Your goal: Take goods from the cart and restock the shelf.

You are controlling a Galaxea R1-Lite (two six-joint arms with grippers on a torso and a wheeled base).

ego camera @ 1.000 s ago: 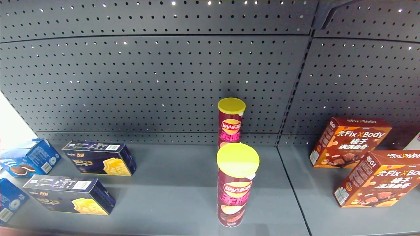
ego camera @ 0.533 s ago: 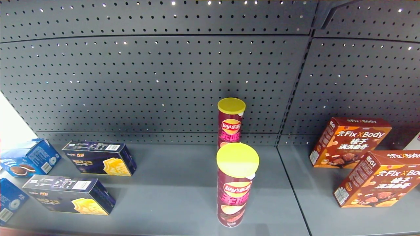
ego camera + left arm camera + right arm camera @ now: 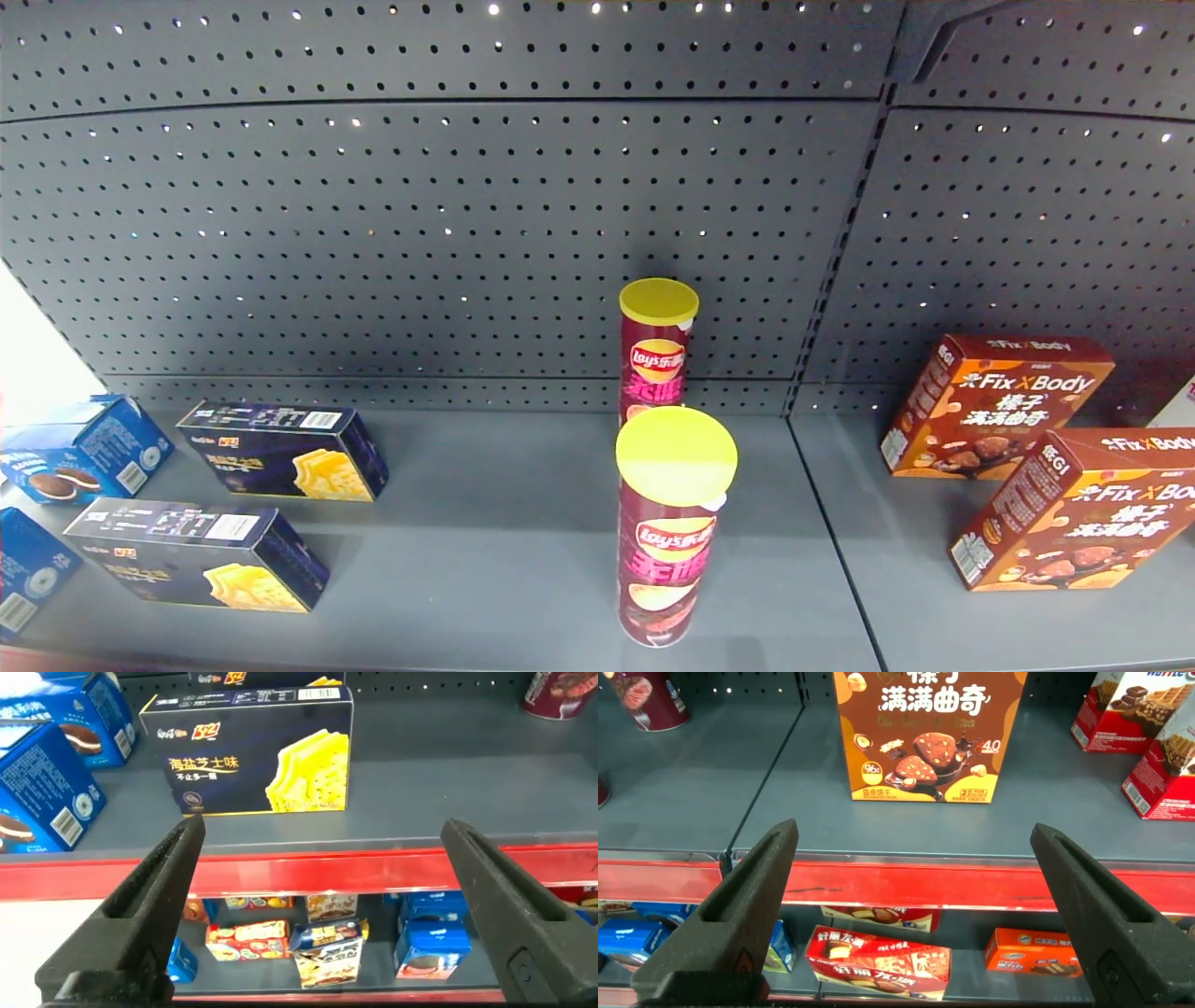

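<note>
Left tool (image 3: pixel 322 827) and right tool (image 3: pixel 915 829) gaped empty. Risk: tall front can (image 3: pixel 674 532) near shelf (image 3: pixel 504 560) front edge could topple if bumped.

The head camera sits up high and looks forward and down at the shelf (image 3: pixel 504 523) and its back wall (image 3: pixel 420 233) from close by. The left wrist camera is low, just in front of the shelf's red edge (image 3: pixel 308 863), and looks in past the left pincer (image 3: pixel 322 826) at a dark box (image 3: pixel 257 756); the head camera sees that dark box (image 3: pixel 196 553) too. The right wrist camera looks in the same way past the right pincer (image 3: pixel 913 829) at a brown box (image 3: pixel 926 733), and the head camera shares that brown box (image 3: pixel 1074 509).
</note>
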